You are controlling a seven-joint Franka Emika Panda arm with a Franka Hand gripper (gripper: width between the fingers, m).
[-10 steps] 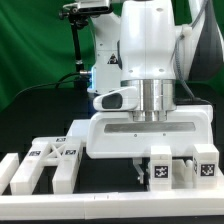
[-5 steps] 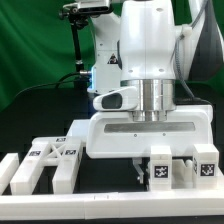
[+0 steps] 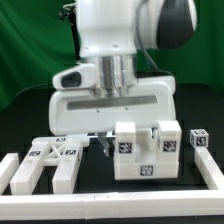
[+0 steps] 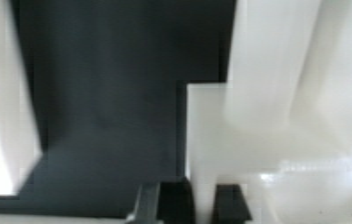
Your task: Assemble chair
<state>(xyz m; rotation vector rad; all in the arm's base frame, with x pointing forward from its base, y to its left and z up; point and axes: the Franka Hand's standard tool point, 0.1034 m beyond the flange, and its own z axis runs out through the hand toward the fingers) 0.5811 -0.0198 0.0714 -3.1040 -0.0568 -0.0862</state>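
A blocky white chair part with several black-and-white tags stands right of centre in the exterior view. My gripper hangs under the wide white hand, at this part's left edge as the exterior view shows it. In the wrist view the two dark fingers sit on either side of a thin white wall of the part, and the gripper is shut on it. Flat tagged chair pieces lie at the exterior view's left. A small tagged cube sits at the far right.
Long white border rails run along the front, the left and the right of the black table. The robot's large white body fills the upper middle. A green curtain hangs behind.
The arm and hand have shifted to the exterior view's left. The tagged chair part has moved left with them and now shows more of its faces. The small cube at the right is uncovered.
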